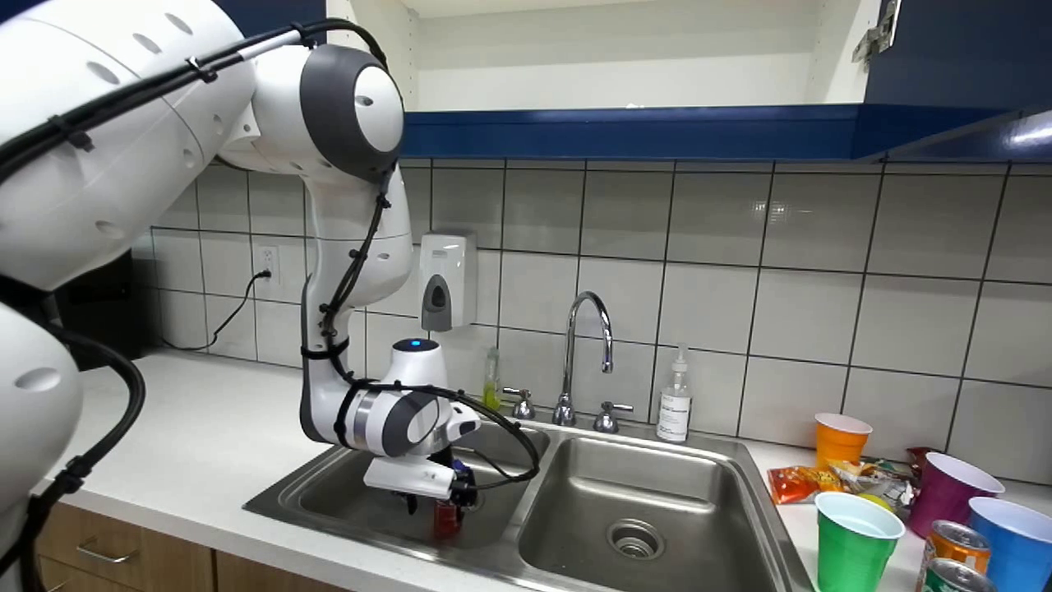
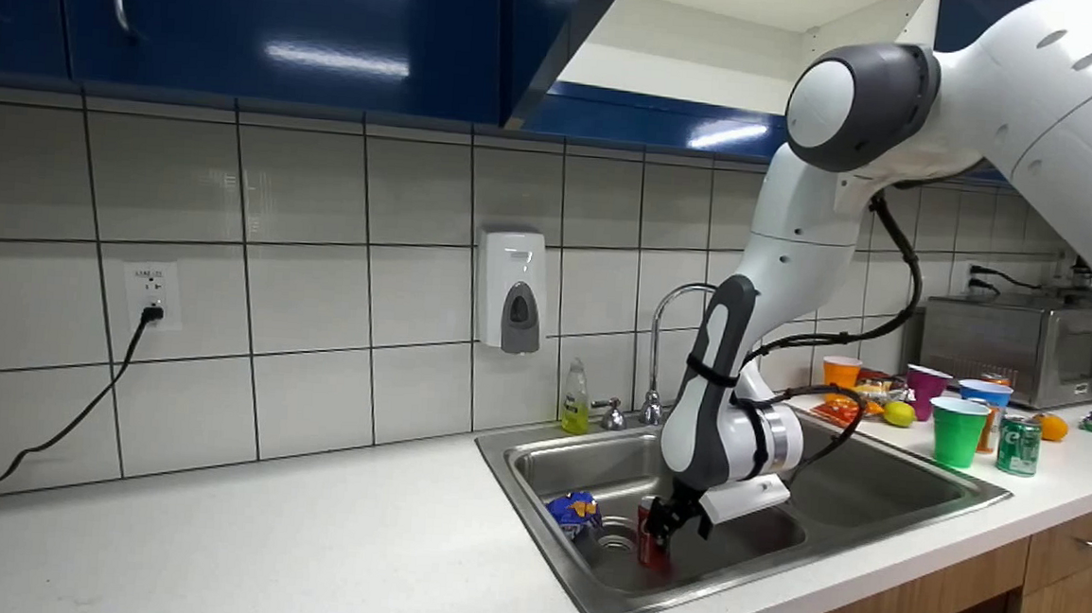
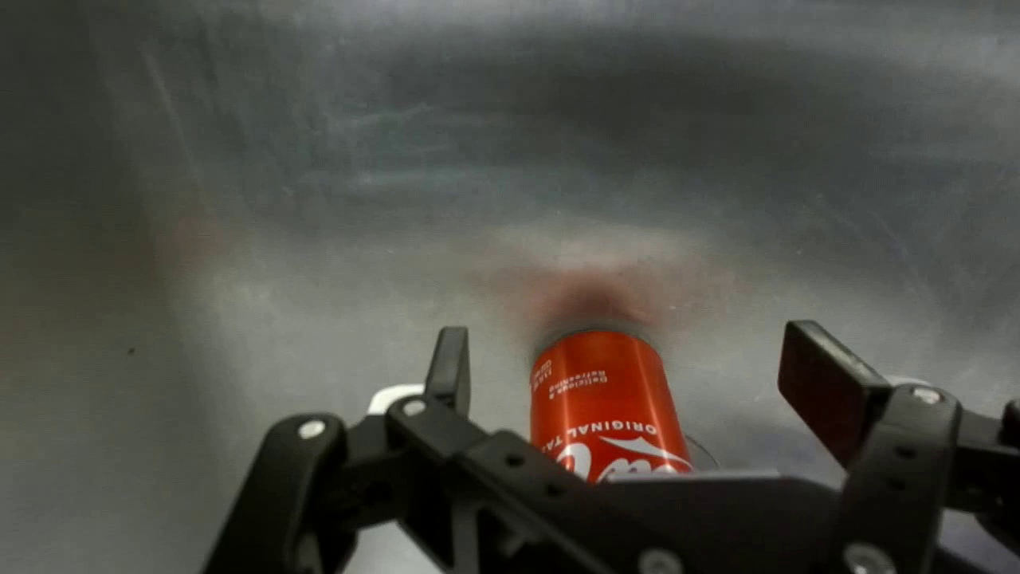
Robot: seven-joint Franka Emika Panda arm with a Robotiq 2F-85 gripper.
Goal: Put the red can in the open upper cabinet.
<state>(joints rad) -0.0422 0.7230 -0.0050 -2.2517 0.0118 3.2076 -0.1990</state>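
The red can (image 3: 602,391) stands upright in a sink basin, its upper part hidden by the gripper body in the wrist view. Both exterior views also show the can (image 1: 446,524) (image 2: 649,548), partly covered by the fingers. My gripper (image 3: 632,355) is open around it, one finger to each side, with a visible gap between the can and either pad. In an exterior view the gripper (image 2: 673,521) reaches down into the basin, tilted. Above the sink, the open upper cabinet (image 1: 616,70) shows a pale interior over a blue bottom edge.
A blue packet (image 2: 575,510) lies in the same basin. The faucet (image 1: 571,353) rises behind the sink (image 1: 760,501). A soap bottle (image 1: 675,403) and wall dispenser (image 1: 448,279) are nearby. Cups, including a green cup (image 2: 955,436), and a green can (image 2: 1018,446) stand on the counter.
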